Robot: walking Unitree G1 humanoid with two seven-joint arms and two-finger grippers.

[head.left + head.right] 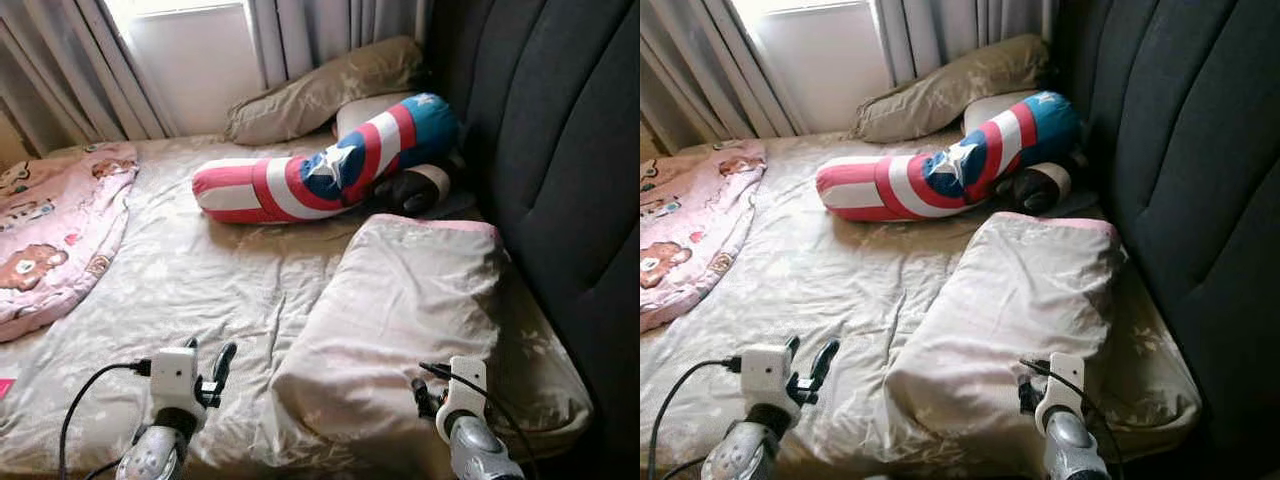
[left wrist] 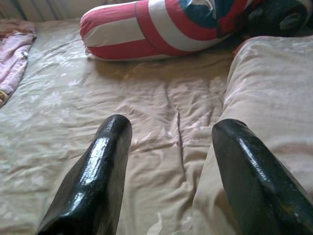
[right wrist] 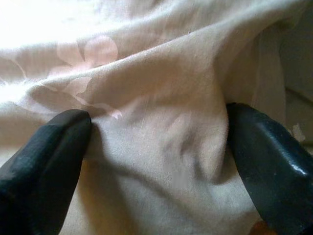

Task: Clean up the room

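Beige pillow [image 1: 400, 320] between right gripper [image 3: 159, 142] fingers

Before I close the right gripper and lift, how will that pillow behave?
The pillow looks soft and light. The right gripper straddles loose cover fabric, so the cover may pull up first. Held at one edge, the pillow would probably sag and drag across the bed sheet.

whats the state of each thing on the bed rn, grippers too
near pillow: lying flat, rumpled, beside the headboard
striped bolster: lying on its side across the bed
far pillow: leaning by the curtains
pink blanket: bunched at the bed's left edge
bedsheet: wrinkled
left gripper: jaws open, above the sheet
right gripper: jaws open around pillow fabric
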